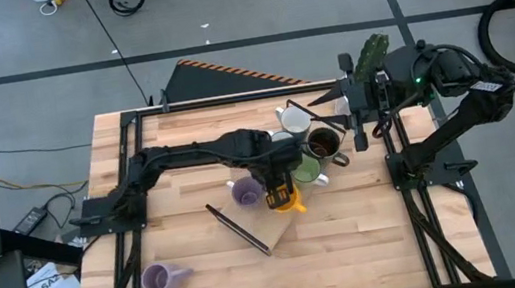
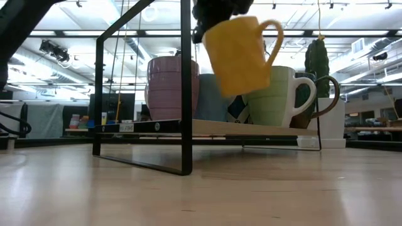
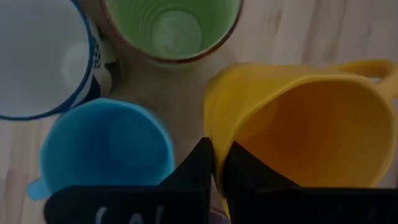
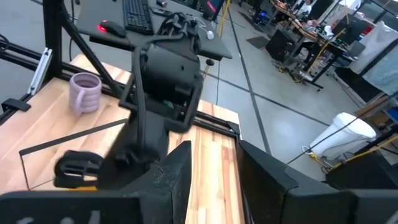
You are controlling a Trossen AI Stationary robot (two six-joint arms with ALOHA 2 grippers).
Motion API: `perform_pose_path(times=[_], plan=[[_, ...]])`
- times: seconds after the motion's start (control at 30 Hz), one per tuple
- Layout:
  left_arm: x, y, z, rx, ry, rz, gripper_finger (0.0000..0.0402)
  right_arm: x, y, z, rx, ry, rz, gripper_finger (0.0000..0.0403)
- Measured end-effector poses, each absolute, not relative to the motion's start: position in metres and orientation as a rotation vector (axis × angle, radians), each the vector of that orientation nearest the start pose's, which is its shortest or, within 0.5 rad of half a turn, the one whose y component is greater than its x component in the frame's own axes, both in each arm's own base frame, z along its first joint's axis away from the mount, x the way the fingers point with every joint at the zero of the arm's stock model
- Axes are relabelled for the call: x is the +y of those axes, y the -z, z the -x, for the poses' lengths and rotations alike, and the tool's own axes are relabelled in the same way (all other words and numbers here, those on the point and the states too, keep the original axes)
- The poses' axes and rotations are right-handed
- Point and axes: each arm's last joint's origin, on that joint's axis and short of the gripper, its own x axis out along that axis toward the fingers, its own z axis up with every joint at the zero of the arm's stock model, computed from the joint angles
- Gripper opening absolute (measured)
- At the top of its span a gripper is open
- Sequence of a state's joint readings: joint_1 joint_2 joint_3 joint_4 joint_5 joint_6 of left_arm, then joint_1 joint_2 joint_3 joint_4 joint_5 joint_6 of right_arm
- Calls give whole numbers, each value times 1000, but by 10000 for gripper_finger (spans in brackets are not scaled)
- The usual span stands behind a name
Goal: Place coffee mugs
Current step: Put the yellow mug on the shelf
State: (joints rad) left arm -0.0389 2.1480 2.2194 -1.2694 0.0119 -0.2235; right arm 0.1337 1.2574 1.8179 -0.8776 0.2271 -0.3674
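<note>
My left gripper (image 1: 282, 186) reaches to the table's middle and is shut on the orange mug (image 2: 242, 53), which hangs tilted above a low black-framed wooden shelf (image 2: 207, 127). On the shelf stand a lavender mug (image 2: 173, 88), the bright blue mug (image 3: 109, 149), the green mug (image 1: 307, 169), the dark brown mug (image 1: 325, 142) and a white mug (image 1: 292, 119). A second lavender mug (image 1: 160, 278) stands upright near the table's near left corner. My right gripper (image 4: 214, 180) is open and waits near the far right, touching nothing. My left gripper holds the orange mug by its rim (image 3: 217, 140), on the side away from the handle (image 3: 373, 68). One finger (image 3: 249, 177) is inside the mug and one (image 3: 196, 165) outside. The fingers come from above, pointing down. The mug is lifted clear and hangs tilted.
A white pot with a green cactus (image 1: 373, 50) stands at the far right, beside the right gripper. The shelf's thin black frame (image 2: 186, 88) rises in front of the mugs. Bare wood lies along the table's near side (image 1: 355, 262).
</note>
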Motion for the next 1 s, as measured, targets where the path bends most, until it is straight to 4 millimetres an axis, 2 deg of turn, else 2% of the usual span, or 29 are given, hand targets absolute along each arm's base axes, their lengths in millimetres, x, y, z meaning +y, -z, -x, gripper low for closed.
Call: perform_pose_path(times=[0.23,0.37,0.8,1.0], plan=[[-6,-290,-449,1253,-120,191,24,21,-506,-204,326,20,429,134],[-6,-281,-452,1276,-122,189,29,21,-506,-204,326,19,426,134],[-7,-280,-454,1266,-132,128,43,22,-500,-207,350,16,418,134],[-8,-279,-455,1265,-120,115,89,22,-499,-208,353,16,418,134]])
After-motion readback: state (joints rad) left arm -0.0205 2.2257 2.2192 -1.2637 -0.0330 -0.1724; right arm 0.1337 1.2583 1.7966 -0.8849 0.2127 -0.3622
